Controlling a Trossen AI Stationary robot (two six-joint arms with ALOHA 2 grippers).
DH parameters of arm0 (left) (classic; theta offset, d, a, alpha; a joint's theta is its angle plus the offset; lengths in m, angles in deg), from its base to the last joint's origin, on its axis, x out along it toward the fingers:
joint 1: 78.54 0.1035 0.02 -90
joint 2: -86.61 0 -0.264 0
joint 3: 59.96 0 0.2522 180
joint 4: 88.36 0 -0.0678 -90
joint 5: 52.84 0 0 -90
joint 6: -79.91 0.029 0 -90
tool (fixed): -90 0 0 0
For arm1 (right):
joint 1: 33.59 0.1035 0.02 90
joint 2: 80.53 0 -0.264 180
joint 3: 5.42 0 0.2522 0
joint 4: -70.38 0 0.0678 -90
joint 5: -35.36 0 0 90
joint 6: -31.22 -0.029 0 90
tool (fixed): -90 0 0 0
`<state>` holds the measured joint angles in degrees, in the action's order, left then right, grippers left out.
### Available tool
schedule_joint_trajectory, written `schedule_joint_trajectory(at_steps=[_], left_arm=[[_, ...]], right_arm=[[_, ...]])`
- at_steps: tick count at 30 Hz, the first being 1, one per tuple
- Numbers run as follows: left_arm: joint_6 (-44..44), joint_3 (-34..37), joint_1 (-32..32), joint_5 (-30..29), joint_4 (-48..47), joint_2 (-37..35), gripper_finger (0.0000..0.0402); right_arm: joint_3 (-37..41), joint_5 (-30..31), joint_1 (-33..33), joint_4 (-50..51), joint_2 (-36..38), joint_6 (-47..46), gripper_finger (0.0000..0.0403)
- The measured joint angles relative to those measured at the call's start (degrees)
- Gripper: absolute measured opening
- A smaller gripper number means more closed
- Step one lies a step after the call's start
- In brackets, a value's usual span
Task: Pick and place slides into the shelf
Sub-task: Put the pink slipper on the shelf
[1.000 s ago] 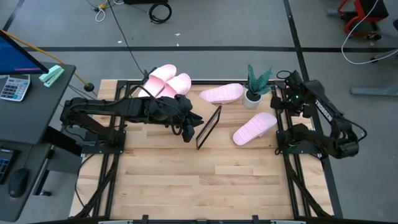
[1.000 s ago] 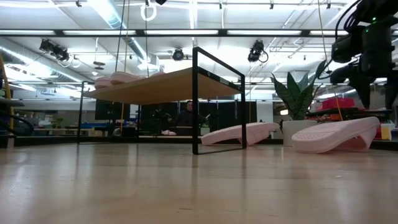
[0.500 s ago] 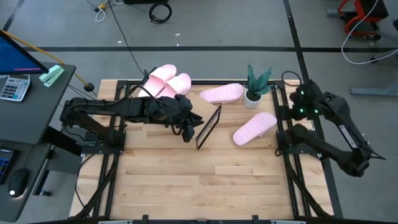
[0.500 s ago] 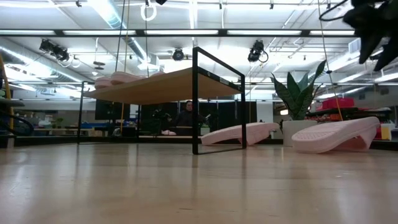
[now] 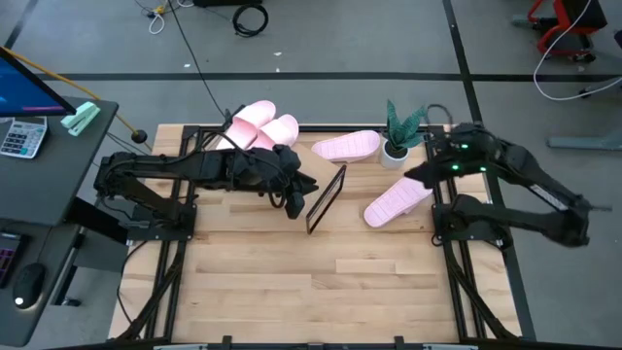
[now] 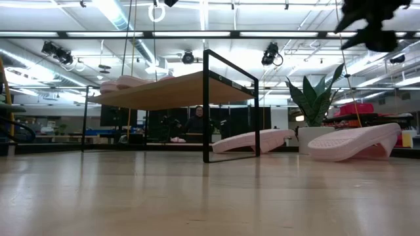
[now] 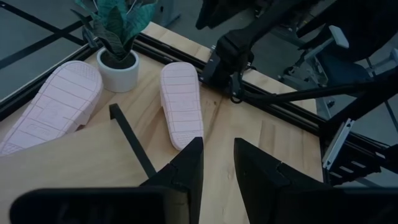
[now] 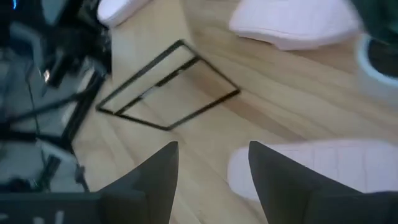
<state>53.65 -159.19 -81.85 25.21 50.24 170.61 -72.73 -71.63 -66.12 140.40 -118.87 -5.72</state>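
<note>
The shelf (image 6: 177,92) stands at the table's far left of middle, its black wire end frame (image 5: 326,199) facing right. Two pink slides (image 5: 260,124) lie on its plank top. Two more slides lie sole up on the table: one (image 5: 345,146) at the far edge, one (image 5: 397,199) right of the shelf. My left gripper (image 7: 217,163) hovers open over the shelf's right end, nothing between its fingers. My right gripper (image 8: 208,180) is open, high above the right slide (image 8: 311,168).
A potted plant (image 5: 398,136) stands in a white pot between the two loose slides, near the table's far edge. Bare wooden table (image 5: 321,282) stretches along the whole near half. A desk with a keyboard and calculator stands off the table's left side.
My right gripper has risen and swung from the table's far right edge toward the left, coming over the right slide. Its wrist has rolled, and it has stayed open. The slides and the shelf have not moved.
</note>
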Motion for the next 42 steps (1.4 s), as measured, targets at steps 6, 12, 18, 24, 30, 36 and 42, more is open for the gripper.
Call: schedule_joint_trajectory(at_steps=[6,12,18,24,30,36,42], left_arm=[[0.01,0.00,0.31,0.00,-0.02,0.00,0.0087],[0.10,0.02,0.31,0.00,-0.04,0.00,0.0093],[0.10,0.02,0.31,0.00,-0.13,0.00,0.0096],[1.69,0.02,0.31,0.00,-0.14,0.02,0.0090],[1.91,0.02,0.31,0.00,-0.24,0.02,0.0097],[1.91,0.04,0.20,0.00,-0.66,0.02,0.0096],[1.91,0.04,0.20,0.00,-1.05,0.02,0.0090]], right_arm=[[-3.98,8.00,11.67,1.71,-12.55,10.77,0.0201],[-8.27,13.79,21.11,5.97,-22.33,22.79,0.0201],[-6.49,14.88,29.99,15.54,-28.03,28.39,0.0201],[-2.13,15.52,35.98,14.09,-29.95,29.37,0.0228],[-0.69,23.09,38.63,12.83,-31.78,32.75,0.0288],[-0.68,28.16,40.20,12.08,-36.07,33.64,0.0316],[-0.68,29.71,41.44,11.81,-40.67,33.19,0.0306]])
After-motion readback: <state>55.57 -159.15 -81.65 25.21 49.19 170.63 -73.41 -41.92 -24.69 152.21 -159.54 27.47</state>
